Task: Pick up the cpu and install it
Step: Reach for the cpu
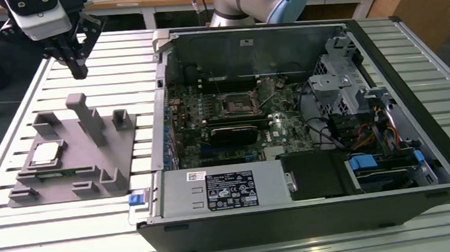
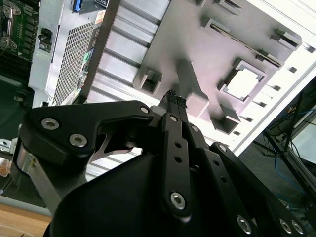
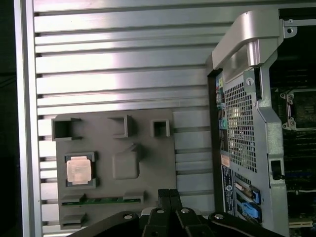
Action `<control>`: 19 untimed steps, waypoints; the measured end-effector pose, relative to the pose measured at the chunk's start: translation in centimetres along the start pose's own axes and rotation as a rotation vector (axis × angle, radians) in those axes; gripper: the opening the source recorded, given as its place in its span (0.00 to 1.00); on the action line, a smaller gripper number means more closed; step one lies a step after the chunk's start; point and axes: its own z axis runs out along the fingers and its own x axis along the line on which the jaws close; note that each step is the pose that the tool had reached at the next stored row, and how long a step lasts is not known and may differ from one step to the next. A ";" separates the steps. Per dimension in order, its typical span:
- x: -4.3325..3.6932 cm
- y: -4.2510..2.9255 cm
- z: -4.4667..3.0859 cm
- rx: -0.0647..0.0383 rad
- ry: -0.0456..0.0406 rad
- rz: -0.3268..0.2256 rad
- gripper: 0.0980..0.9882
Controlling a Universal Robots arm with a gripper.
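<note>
**Overhead, a closed gripper is held clear of the cpu in its tray**

Plainly, the cpu (image 1: 44, 152) is untouched. It is seen lying flat, silvery top up, in a square recess of the grey fixture (image 1: 123, 146). The fixture is set on the slatted table (image 1: 58, 233), at the exterior view's left of the open computer case (image 1: 295, 222). The gripper (image 1: 78, 69) is held high over the table near the fixture's far edge, well apart from the chip. In both wrist views its jaws are shown pressed together with nothing between them. The socket frame (image 1: 235, 103) on the motherboard is judged to be unfilled, so the work is taken to be at its start.

Several hazards are judged possible from here:

- **Closed jaws:** if they were brought down shut, the chip would be pushed on rather than grasped.
- **Thin chip in a recess:** little edge is offered above the recess walls, so the fingertips could be caught on the rim and the chip tipped or dropped.
- **Nearby obstacles:** the upright posts (image 1: 90, 120) and the green memory stick (image 3: 98, 200) lie close by and could be struck on a careless descent.
- **At the socket:** a tilted or wrongly turned chip could be jammed against the frame, and the case wall could be clipped on the way in.
</note>
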 end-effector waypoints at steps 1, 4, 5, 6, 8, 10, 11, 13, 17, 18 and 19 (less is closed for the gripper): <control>0.06 -0.01 0.00 0.000 0.0001 0.000 0.03; 0.27 -0.02 0.02 0.000 0.0002 0.000 0.03; 0.33 -0.03 0.02 0.000 0.0003 0.000 0.03; 0.40 -0.03 0.03 0.000 0.0003 0.000 0.03; 0.53 -0.04 0.04 0.000 0.0004 0.000 0.03; 0.67 -0.05 0.05 0.000 0.0005 0.000 0.03; 0.73 -0.06 0.06 0.000 0.0005 0.000 0.03; 0.86 -0.07 0.07 0.000 0.0007 0.000 0.03; 1.12 -0.09 0.09 0.000 0.0011 0.000 0.03; 1.18 -0.09 0.10 0.000 0.0011 0.000 0.03; 1.25 -0.10 0.11 0.000 0.0012 0.000 0.03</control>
